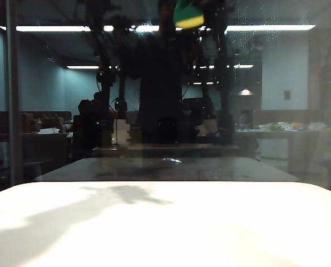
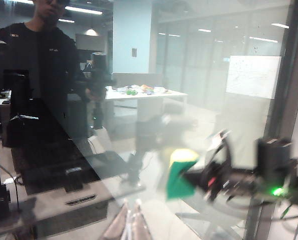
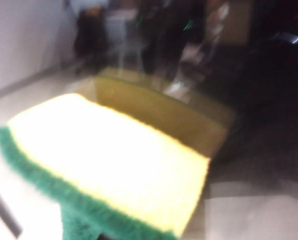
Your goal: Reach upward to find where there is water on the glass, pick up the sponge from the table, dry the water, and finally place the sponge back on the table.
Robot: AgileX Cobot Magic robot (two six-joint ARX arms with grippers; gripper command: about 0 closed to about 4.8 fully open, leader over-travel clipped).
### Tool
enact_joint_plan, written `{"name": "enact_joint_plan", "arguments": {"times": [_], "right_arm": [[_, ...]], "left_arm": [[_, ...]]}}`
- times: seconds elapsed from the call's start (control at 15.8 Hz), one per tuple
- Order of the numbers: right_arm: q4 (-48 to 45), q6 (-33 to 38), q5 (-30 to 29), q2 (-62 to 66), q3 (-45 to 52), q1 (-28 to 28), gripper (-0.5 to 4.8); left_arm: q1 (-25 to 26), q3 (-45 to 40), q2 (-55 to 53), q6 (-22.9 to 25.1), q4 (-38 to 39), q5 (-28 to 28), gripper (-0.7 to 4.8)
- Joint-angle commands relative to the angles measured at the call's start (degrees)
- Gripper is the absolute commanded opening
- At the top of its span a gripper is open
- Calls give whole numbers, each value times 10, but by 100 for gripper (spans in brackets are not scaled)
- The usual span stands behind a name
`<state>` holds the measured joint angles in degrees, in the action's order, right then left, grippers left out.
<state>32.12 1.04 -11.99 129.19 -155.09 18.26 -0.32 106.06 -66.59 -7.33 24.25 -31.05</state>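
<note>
The sponge, yellow foam with a green scouring face, hangs at the top edge of the exterior view, close to the glass. My right gripper is shut on it, seen from the side in the left wrist view with the sponge at its tip. In the right wrist view the sponge fills the lower left and hides the fingers. Fine pale water droplets and streaks speckle the glass just right of the sponge. My left gripper points at the glass, fingertips together, holding nothing. The white table lies below.
A grey upright post stands at the pane's left side, and a dark frame post runs along its right side. The glass mirrors a person, the arms and ceiling lights. A dim yellowish mirror image of the sponge shows behind it.
</note>
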Motion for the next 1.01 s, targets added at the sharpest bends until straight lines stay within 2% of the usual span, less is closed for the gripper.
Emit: {"name": "enact_joint_plan", "arguments": {"times": [0.06, 0.44, 1.01], "right_arm": [[5, -11, 46, -1, 2, -8, -9], [24, -11, 56, -32, 2, -83, -9], [45, -11, 44, -70, 2, -265, -9]], "left_arm": [[0, 3, 0, 0, -7, -3, -5], [0, 3, -2, 0, -6, -3, -5], [0, 3, -18, 0, -5, -2, -5]]}}
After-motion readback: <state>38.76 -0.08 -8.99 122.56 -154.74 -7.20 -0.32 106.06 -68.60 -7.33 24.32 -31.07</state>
